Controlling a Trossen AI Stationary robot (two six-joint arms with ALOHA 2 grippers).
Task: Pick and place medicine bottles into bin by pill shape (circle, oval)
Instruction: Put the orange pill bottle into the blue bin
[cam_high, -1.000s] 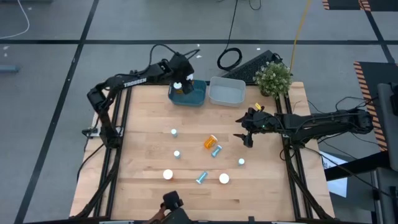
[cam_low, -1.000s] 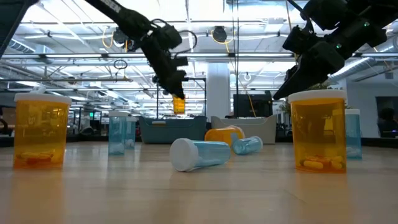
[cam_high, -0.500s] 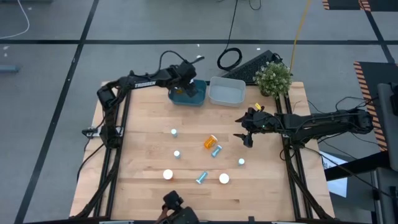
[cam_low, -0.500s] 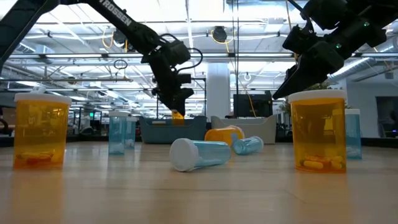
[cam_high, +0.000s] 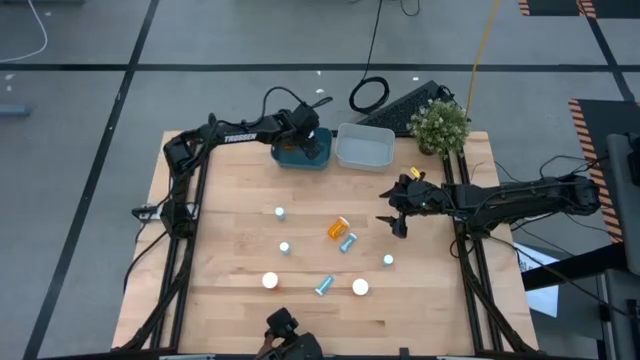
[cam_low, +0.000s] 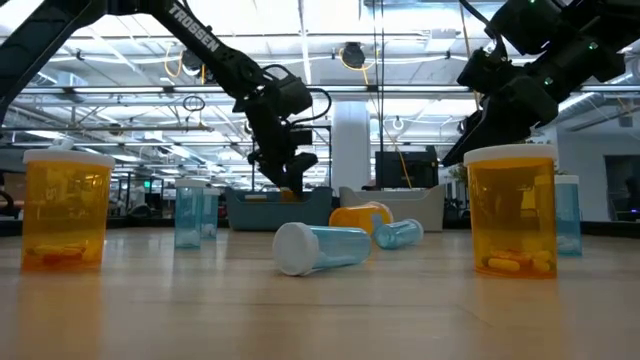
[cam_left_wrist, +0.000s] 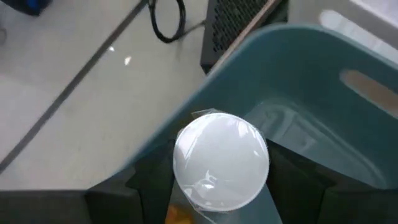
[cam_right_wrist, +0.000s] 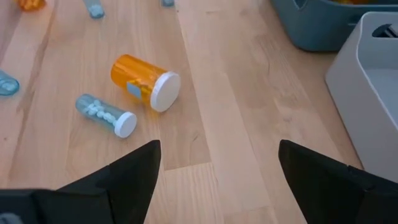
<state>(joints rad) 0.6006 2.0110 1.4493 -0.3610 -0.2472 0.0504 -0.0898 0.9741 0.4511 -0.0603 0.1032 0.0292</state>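
Note:
My left gripper (cam_high: 303, 140) reaches down into the teal bin (cam_high: 320, 160) at the table's far edge, shut on an orange medicine bottle with a white cap (cam_left_wrist: 221, 158). My right gripper (cam_high: 394, 222) hovers open above the table's right half, touching nothing. In front of it lie an orange bottle (cam_right_wrist: 146, 81) and a pale-blue bottle (cam_right_wrist: 106, 114) on their sides. Two orange bottles (cam_high: 270, 281) (cam_high: 360, 287) stand upright near the front edge. Several pale-blue bottles (cam_high: 279, 212) stand or lie about the table's middle. My left gripper pinches the orange bottle by its sides (cam_left_wrist: 180, 214) below the cap, one finger on either side. The white cap hides the exact place. The fingers point down and lie along the bottle. Its cap faces up toward the wrist, and its lower end is hidden behind the bin's rim (cam_low: 250, 195).
A pale grey bin (cam_high: 365, 150) stands right of the teal one. A potted plant (cam_high: 440, 125) sits at the far right corner. A black box with a mesh top and a cable coil lie on the floor beyond the table.
My left gripper has gone down into the teal bin, still shut on the orange bottle. The bottle, clear above the rim before, is now mostly hidden behind it in the low view.

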